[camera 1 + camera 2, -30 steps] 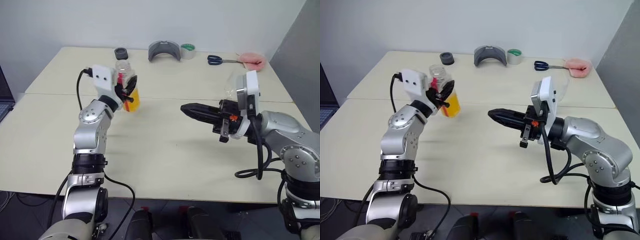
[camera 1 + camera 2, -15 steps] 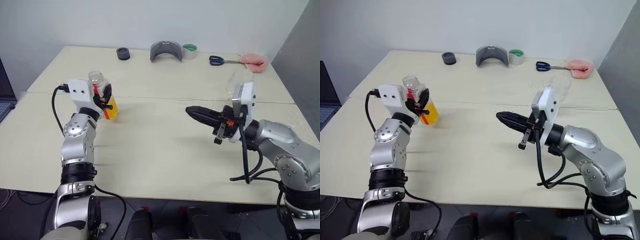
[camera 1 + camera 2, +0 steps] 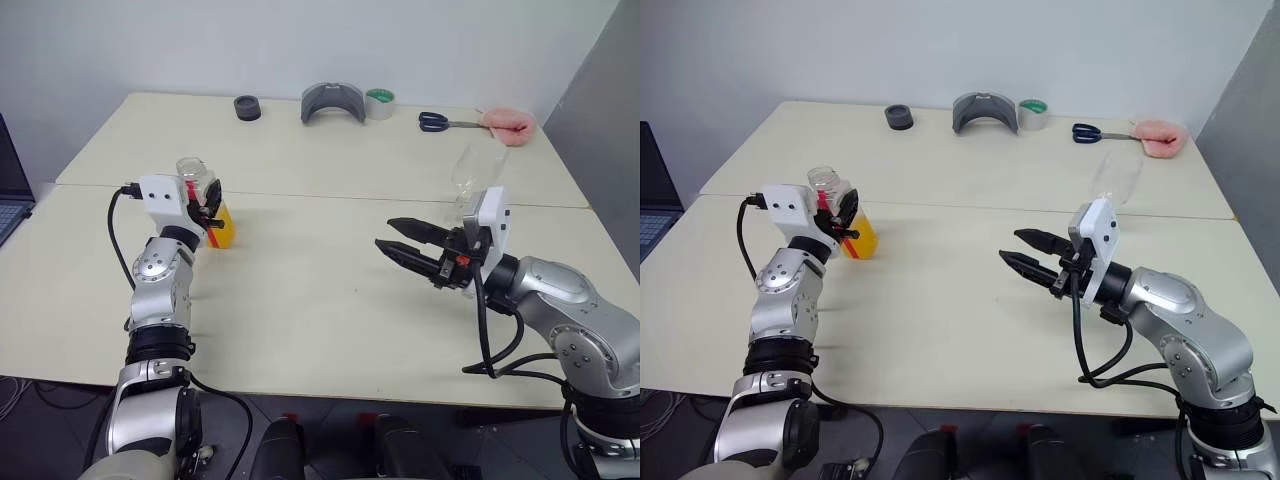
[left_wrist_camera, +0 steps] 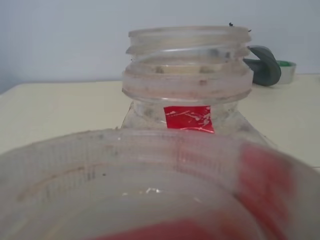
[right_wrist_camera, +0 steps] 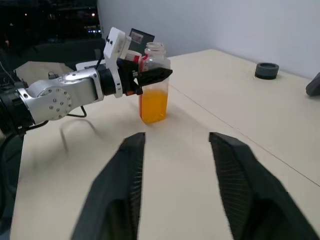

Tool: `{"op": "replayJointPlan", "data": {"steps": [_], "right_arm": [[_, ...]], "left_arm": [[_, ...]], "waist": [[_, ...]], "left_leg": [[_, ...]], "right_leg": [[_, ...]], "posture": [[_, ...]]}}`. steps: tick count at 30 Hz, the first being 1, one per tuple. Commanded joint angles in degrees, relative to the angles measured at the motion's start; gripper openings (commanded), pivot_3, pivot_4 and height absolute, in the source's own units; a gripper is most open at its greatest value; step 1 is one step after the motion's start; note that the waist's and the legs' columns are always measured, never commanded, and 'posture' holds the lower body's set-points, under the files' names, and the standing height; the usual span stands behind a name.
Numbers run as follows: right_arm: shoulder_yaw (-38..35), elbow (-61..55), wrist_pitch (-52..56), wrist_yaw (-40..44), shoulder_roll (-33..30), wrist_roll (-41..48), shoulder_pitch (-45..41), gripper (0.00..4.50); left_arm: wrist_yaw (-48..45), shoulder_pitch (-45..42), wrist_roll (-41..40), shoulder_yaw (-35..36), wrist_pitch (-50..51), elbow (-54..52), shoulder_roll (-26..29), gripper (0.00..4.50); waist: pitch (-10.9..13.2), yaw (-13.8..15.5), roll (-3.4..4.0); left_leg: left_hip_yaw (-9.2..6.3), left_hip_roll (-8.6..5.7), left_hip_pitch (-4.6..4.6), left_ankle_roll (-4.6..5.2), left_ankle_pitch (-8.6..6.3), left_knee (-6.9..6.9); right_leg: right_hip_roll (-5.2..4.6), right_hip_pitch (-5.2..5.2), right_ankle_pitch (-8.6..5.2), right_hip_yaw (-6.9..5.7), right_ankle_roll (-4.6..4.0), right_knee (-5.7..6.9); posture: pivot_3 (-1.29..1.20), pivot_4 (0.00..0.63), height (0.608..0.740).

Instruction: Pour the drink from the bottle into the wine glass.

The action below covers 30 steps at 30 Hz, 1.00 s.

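Black right tool (image 3: 398,236) spread, level above table (image 3: 320,300); left tool (image 3: 208,203) round upright bottle (image 3: 208,205).

Bottle (image 3: 205,205): uncapped, upright on bench, orange drink (image 3: 221,228) low | Wine glass (image 3: 474,170): upright, far right

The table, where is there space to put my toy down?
The big bare patch of the table lies between the bottle in the left gripper and the open right gripper. The far edge is crowded: black ring, grey holder, tape roll, scissors.
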Motion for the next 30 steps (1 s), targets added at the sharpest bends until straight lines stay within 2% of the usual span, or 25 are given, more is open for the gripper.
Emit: {"op": "replayJointPlan", "data": {"steps": [1, 4, 22, 30], "right_arm": [[-1.5, -2.2, -0.9, -0.1, -0.1, 0.5, 0.1, 3.38], [-1.5, -2.6, 0.0, -1.0, 0.3, 1.3, -0.4, 4.44], [-0.5, -2.3, 1.4, -2.9, 1.3, 1.1, -2.2, 4.48], [-0.5, -3.0, 1.7, -3.4, 1.6, 1.3, -1.7, 4.5]], "left_arm": [[0.0, -1.9, -0.6, 1.2, -3.0, 0.8, 0.8, 1.77], [-0.5, -2.2, -0.5, 0.7, -4.4, 1.6, 0.5, 1.77], [-1.9, -5.5, -0.2, 0.4, -9.4, 10.0, 1.1, 1.77], [-1.4, -3.8, -0.6, 0.4, -8.3, 7.9, 0.6, 4.21]], "waist": [[0.0, 0.0, 0.0], [0.0, 0.0, -0.01], [0.0, 0.1, -0.02], [0.0, 0.1, -0.02]], "left_leg": [[0.0, 0.0, 0.0, 0.0, 0.0, 0.0], [0.0, 0.0, 0.0, 0.0, 0.0, 0.01], [0.0, -0.01, -0.01, 0.0, 0.0, 0.0], [0.0, 0.0, 0.0, 0.0, 0.0, 0.0]], "right_leg": [[0.0, 0.0, 0.0, 0.0, 0.0, 0.01], [0.0, 0.0, 0.0, 0.0, 0.0, 0.01], [0.0, 0.0, 0.0, -0.02, 0.0, 0.01], [0.0, 0.0, 0.0, -0.02, 0.0, 0.01]], "posture": [[0.0, 0.15, 0.74], [0.0, 0.15, 0.74], [0.0, 0.15, 0.74], [0.0, 0.15, 0.74]]}}
